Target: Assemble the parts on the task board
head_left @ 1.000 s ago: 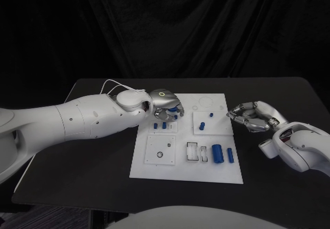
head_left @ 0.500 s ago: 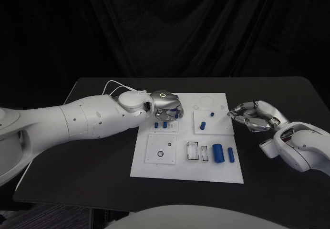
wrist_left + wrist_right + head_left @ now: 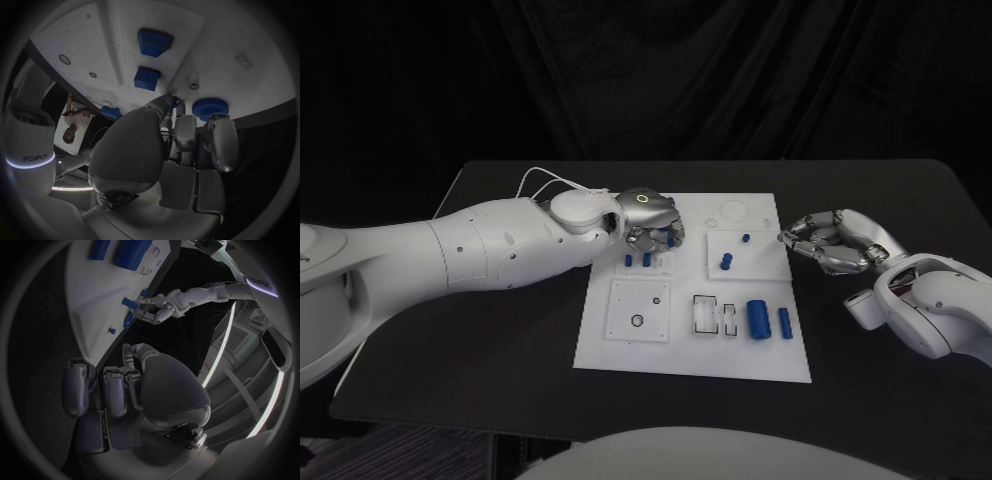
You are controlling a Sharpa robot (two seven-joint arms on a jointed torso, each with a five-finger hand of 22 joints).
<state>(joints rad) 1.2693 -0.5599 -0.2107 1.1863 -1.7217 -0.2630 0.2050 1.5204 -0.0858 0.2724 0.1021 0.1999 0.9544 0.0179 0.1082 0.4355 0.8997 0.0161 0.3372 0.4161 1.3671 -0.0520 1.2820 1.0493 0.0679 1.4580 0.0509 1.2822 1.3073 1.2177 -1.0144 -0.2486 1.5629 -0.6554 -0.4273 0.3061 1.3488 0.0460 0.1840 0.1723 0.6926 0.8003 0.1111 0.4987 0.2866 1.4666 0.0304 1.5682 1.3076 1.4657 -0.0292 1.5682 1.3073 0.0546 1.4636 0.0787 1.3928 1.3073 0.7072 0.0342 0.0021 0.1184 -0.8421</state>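
Task board (image 3: 689, 345) lies mid-table. Left hand (image 3: 651, 222) over board's far-left corner, fingers curled round round blue part (image 3: 210, 107); grip not certain. Two small blue parts (image 3: 636, 261) stand just near of it. Larger blue cylinders (image 3: 757, 320) lie near-right. Right hand (image 3: 831, 242) off board's right edge, fingers curled in, holding nothing.

black table (image 3: 488, 340), dark cloth behind. white task board (image 3: 668, 350) lies flat at table's middle, long side running away from robot, its far edge near table's back edge. bare black surface on both sides of board and along front edge.
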